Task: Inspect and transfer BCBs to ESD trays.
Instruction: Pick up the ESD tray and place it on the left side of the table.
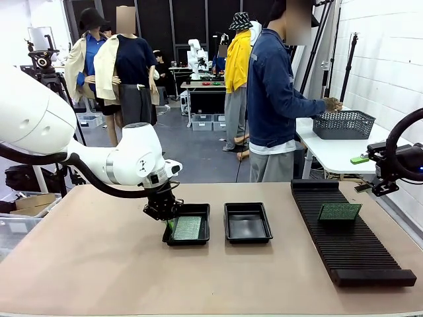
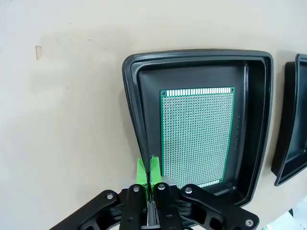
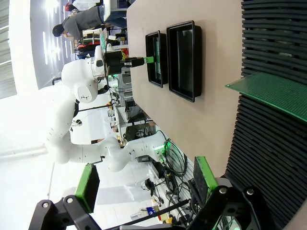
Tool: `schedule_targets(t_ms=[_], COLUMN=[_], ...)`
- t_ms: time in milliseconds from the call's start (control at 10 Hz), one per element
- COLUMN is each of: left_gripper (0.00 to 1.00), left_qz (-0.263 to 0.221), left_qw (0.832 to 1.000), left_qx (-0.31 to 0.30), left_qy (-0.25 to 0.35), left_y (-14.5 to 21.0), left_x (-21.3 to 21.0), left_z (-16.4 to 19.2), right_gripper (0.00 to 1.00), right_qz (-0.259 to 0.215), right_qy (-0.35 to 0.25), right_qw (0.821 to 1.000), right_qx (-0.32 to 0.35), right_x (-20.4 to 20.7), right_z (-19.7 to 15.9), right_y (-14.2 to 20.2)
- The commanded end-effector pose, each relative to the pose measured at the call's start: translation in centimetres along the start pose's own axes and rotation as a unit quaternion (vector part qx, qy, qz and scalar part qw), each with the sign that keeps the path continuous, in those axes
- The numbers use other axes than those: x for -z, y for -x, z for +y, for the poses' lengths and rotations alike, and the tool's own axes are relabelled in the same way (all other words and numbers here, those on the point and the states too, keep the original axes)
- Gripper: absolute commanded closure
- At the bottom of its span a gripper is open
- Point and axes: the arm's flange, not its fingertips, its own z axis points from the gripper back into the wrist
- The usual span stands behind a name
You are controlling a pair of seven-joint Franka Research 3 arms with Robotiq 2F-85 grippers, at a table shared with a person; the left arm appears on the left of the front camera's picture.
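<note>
At the left, left gripper (image 1: 165,218) (image 2: 146,171), black with green pads: jaws pressed tight on the left rim of a shallow black rectangular plastic tray (image 1: 198,209) (image 2: 130,100). Inside that tray, flat on the glossy floor, a thin green rectangular circuit board (image 1: 188,228) (image 2: 196,134) dotted with fine pale holes. Lies just beside the closed fingertips, on the inner side of the rim, not between the jaws.

Just to the right, a second identical black tray (image 1: 248,206) (image 2: 288,139), apart from the gripper.

Farther right on the tan table (image 1: 99,264), a long black ribbed slotted rack (image 1: 357,257) (image 3: 273,33), with a second green circuit board (image 1: 340,212) (image 3: 278,93) propped at a tilt on its ribs near the far end.

Beyond the rack, a person (image 1: 274,92) in a dark blue top, hand (image 1: 332,104) at a dark mesh basket (image 1: 344,123) on a white side table (image 1: 330,152).

At the far right, right gripper (image 1: 361,173) (image 3: 146,184): jaws spread wide apart, poised off the rack's far right corner, well apart from the tilted board.
</note>
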Motion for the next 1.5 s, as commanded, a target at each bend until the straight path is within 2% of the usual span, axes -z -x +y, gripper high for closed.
schedule_targets(t_ms=[0,500,900,1400], left_gripper=[1.0,1.0,1.0,1.0], left_qz=[-0.006,0.005,0.004,-0.001], left_qw=[1.0,1.0,1.0,1.0], left_qx=[0.003,-0.001,-0.02,-0.008], left_qy=[-0.001,0.003,0.009,0.007], left_y=[0.0,-0.4,-0.5,0.7], left_x=[0.0,-0.4,-0.7,-2.4], left_z=[0.0,0.8,3.4,8.2], right_gripper=[0.0,0.0,0.0,0.0], right_qz=[0.002,0.002,0.002,0.002], right_qy=[0.001,0.001,0.001,0.001], right_qw=[1.0,1.0,1.0,1.0], right_qx=[-0.003,-0.003,-0.003,-0.003], right_x=[0.0,0.0,0.0,0.0], right_z=[0.1,0.1,0.1,0.1], right_y=[-0.4,-0.4,-0.4,-0.4])
